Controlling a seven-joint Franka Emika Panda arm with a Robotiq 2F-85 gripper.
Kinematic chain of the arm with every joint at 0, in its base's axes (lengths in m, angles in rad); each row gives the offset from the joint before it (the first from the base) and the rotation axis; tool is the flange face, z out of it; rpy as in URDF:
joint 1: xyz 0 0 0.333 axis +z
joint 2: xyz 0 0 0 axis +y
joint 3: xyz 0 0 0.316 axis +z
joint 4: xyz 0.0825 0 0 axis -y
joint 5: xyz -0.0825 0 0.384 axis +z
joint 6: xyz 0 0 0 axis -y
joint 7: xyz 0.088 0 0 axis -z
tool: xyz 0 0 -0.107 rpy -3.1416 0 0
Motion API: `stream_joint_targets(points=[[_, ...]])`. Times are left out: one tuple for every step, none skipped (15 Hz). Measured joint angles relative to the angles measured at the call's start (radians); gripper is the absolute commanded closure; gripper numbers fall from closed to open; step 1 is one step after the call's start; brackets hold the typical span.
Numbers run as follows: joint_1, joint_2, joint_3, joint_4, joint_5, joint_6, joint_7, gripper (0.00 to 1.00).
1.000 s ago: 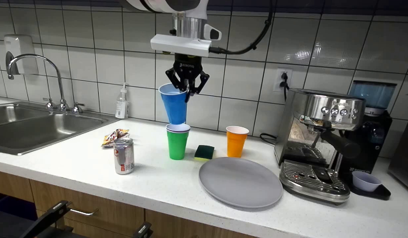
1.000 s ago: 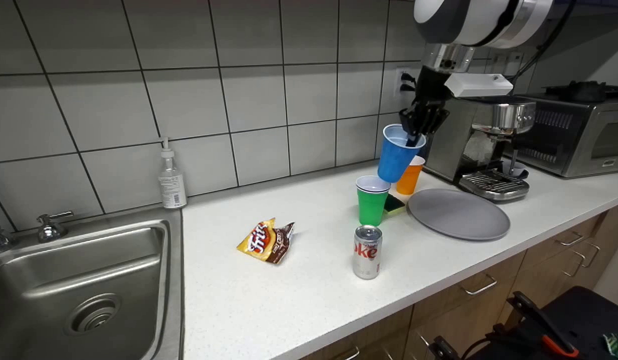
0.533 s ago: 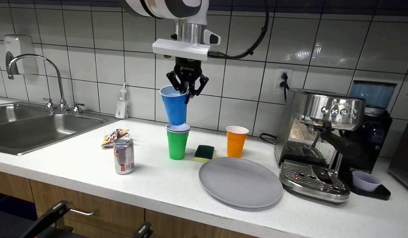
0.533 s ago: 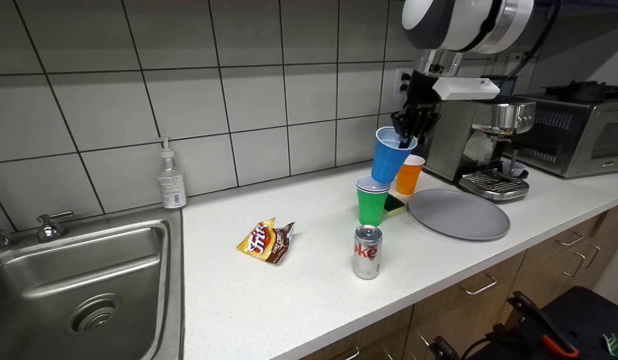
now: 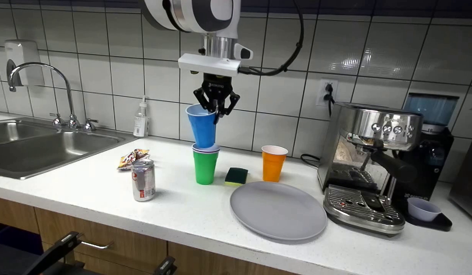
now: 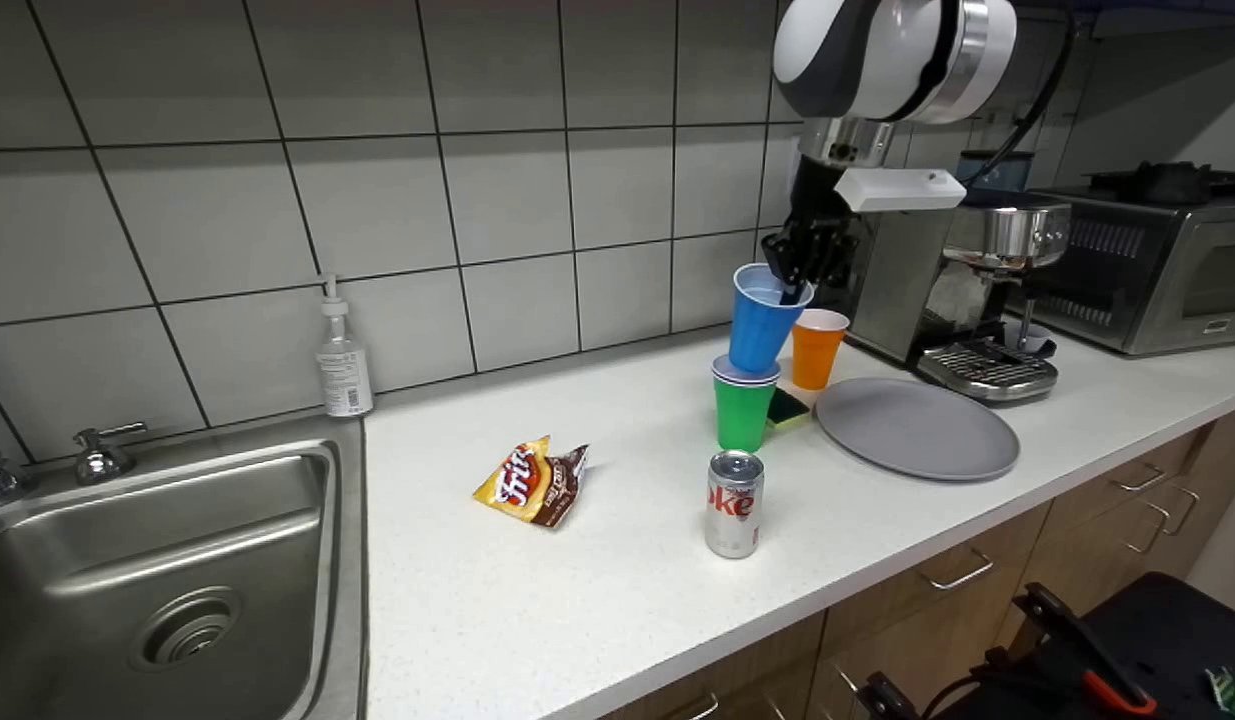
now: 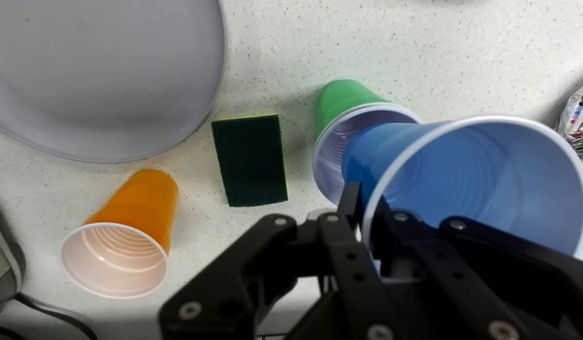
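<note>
My gripper (image 5: 216, 115) is shut on the rim of a blue cup (image 5: 202, 128), one finger inside and one outside. In both exterior views the cup hangs slightly tilted, mouth up. Its base is at the mouth of a green cup (image 6: 743, 415), which has at least one more pale-lined rim nested in its top. Whether the base touches the inner wall cannot be told. In the wrist view the blue cup covers part of that mouth. A dark green and yellow sponge (image 7: 250, 160) lies beside the green cup, and an orange cup (image 7: 145, 203) stands past it.
A grey plate (image 5: 278, 210) lies in front of the orange cup. A silver can (image 6: 734, 505) and a snack bag (image 6: 535, 485) are on the sink side. An espresso machine (image 5: 373, 126) stands beyond the plate. The tiled wall (image 5: 236, 130) runs close behind.
The gripper and blue cup have come down and a little toward the green cup; the blue base now meets its mouth. The cup stays gripped. The other objects have not moved.
</note>
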Motion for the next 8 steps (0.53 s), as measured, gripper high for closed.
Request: stream_joint_targets(points=[[0.0, 0.01, 0.003, 0.008, 0.0, 0.0, 0.004, 0.99], [0.0, 0.021, 0.005, 0.016, 0.0, 0.0, 0.008, 0.99], [0.0, 0.033, 0.007, 0.023, 0.0, 0.0, 0.011, 0.99], [0.0, 0.043, 0.009, 0.03, 0.0, 0.0, 0.014, 0.99], [0.0, 0.056, 0.01, 0.037, 0.0, 0.0, 0.016, 0.99], [0.0, 0.067, 0.012, 0.042, 0.0, 0.0, 0.019, 0.99], [0.0, 0.078, 0.013, 0.047, 0.0, 0.0, 0.023, 0.99], [-0.001, 0.089, 0.015, 0.051, 0.0, 0.0, 0.026, 0.99]])
